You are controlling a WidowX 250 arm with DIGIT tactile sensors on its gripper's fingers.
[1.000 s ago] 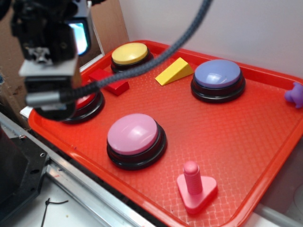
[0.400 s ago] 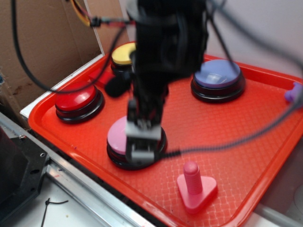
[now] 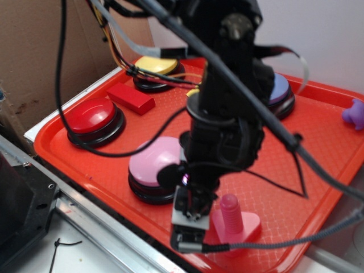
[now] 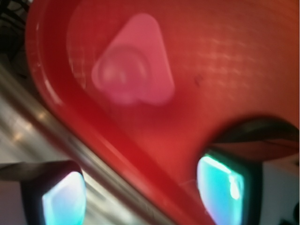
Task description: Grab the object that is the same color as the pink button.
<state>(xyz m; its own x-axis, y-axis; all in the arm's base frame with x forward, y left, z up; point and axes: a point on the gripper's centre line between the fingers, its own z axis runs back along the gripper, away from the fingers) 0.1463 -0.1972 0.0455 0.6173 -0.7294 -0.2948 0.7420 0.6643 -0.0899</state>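
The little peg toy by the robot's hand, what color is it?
Pink peg toy, clearest in the exterior view.

Exterior cam: fixed off the tray's [image 3: 79, 165] near-left corner, raised, angled down toward 1 o'clock, mid-range; covers nearly the whole tray, with the arm blocking the centre. Wrist cam: on the arm, looks almost straight down, very close and blurred, sees only a small patch of tray [image 4: 243, 65] and its rim running from 10 to 5 o'clock, with table beyond at 7 o'clock. Overlap: the near tray edge and the pink toy [image 3: 238, 223], at 5 o'clock in exterior, at 11 o'clock in wrist [image 4: 133, 63].
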